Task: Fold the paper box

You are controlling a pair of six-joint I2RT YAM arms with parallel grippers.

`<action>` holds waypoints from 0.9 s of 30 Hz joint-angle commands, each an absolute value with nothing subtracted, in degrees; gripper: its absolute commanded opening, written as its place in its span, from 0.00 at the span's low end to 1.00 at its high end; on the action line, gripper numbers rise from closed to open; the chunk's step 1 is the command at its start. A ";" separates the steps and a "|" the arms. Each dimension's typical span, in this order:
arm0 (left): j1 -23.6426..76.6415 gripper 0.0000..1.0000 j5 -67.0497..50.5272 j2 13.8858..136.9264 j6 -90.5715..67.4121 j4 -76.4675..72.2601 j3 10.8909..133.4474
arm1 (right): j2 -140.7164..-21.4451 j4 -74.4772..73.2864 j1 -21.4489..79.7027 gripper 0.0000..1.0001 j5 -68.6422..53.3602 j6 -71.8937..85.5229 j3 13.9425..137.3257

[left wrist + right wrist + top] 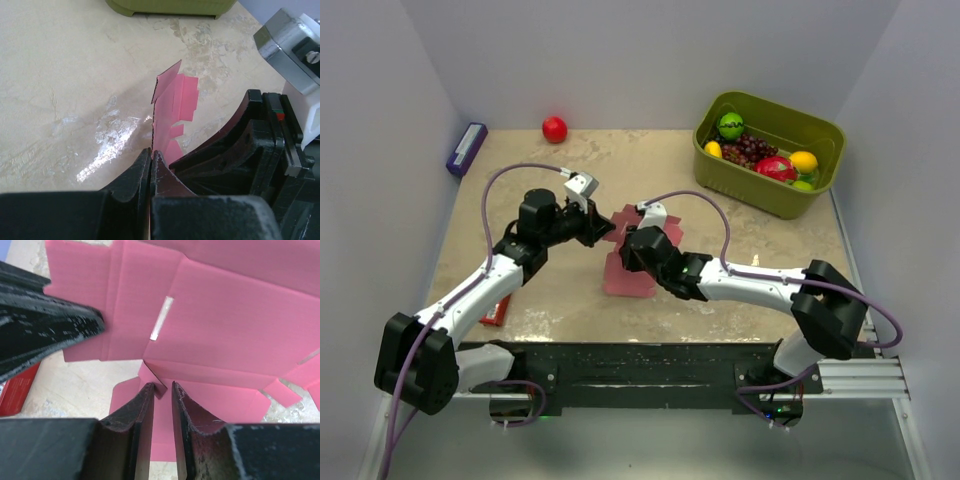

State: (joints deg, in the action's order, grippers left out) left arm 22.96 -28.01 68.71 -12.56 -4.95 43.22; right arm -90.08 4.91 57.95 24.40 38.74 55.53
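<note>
The pink paper box (630,268) is held up partly unfolded off the table between my two arms. My left gripper (604,231) is shut on one edge. In the left wrist view the sheet (175,97) stands edge-on out of the shut fingertips (151,152). My right gripper (628,250) hovers over the blank; its jaws (163,386) stand a narrow gap apart, open, with a small notched tab (159,388) poking between the tips, not clamped. The creased panels (225,325) fill the right wrist view, with the left gripper's fingers (60,327) at the upper left.
A green bin (718,176) of toy fruit stands at the back right. A red ball (554,129) and a purple box (466,148) sit at the back left. A red flat packet (496,312) lies under the left arm near the front edge.
</note>
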 commanded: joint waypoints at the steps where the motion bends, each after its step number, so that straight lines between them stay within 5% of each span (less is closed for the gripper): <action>1: 24.43 0.00 -33.57 68.99 -12.30 -7.91 43.16 | -91.49 9.93 56.60 0.25 26.02 35.86 55.63; 10: 24.70 0.00 -34.64 69.87 -12.75 -7.49 43.33 | -91.59 10.64 56.51 0.27 26.72 33.84 54.50; 14: 24.70 0.00 -28.66 69.08 -9.50 -3.52 44.82 | -84.74 7.31 56.51 0.34 26.10 32.17 52.21; 21: 24.70 0.00 -29.17 66.28 -6.33 -2.55 44.03 | -68.65 -4.12 54.33 0.75 21.73 31.12 49.22; 27: 24.70 0.00 -39.10 64.78 -1.67 -2.29 43.94 | -63.72 -8.95 46.58 0.84 10.37 20.59 50.97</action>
State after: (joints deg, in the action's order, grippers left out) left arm 24.47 -31.27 66.70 -6.33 -1.58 43.24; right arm -64.95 -3.44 48.53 16.91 29.45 49.06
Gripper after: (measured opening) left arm 0.021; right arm 0.830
